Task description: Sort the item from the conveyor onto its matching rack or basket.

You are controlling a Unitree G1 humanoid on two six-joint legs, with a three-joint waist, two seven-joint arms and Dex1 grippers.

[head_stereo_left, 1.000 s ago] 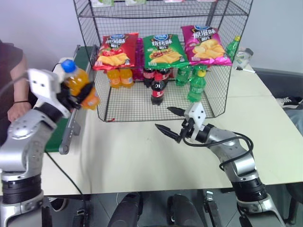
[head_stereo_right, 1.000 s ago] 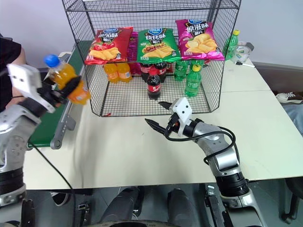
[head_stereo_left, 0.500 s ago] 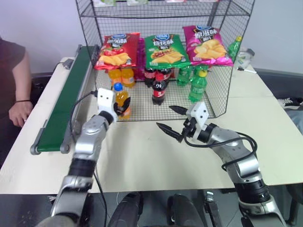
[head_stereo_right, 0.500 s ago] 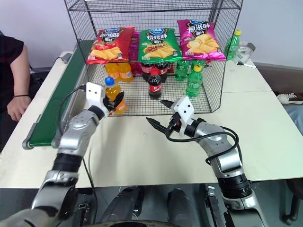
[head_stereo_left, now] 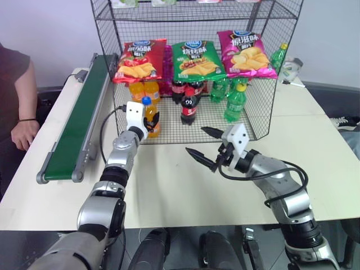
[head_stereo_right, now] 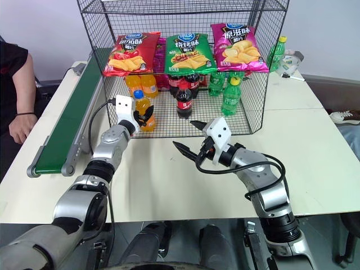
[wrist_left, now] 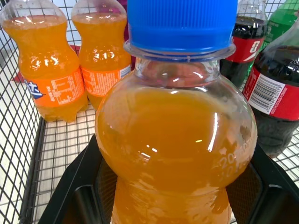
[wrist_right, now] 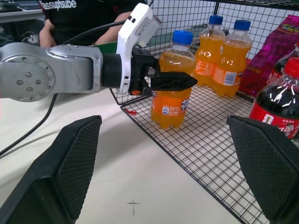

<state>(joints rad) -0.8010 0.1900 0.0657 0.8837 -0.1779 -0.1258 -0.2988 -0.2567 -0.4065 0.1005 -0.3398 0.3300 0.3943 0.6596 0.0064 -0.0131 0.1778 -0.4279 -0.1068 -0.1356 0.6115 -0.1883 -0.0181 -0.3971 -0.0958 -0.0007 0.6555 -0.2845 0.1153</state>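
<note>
Nearest to the viewer, at lower centre of the frame, the right gripper (head_stereo_left: 201, 142) hangs over the pale surface (head_stereo_left: 169, 191) with its two black fingers spread wide and nothing between them. A little further, left of centre, the left gripper (head_stereo_left: 152, 121) is closed around the orange soda bottle (head_stereo_left: 149, 115), which stands upright on the front left part of the grid floor of the black wire rack (head_stereo_left: 256, 121). Behind it stand two more orange bottles (wrist_left: 70, 60), and dark cola bottles (head_stereo_left: 188, 107) are to their right. The green conveyor (head_stereo_left: 79, 121) runs along the left side, well apart from the bottle. Chip bags (head_stereo_left: 194, 59) hang at the upper centre.
</note>
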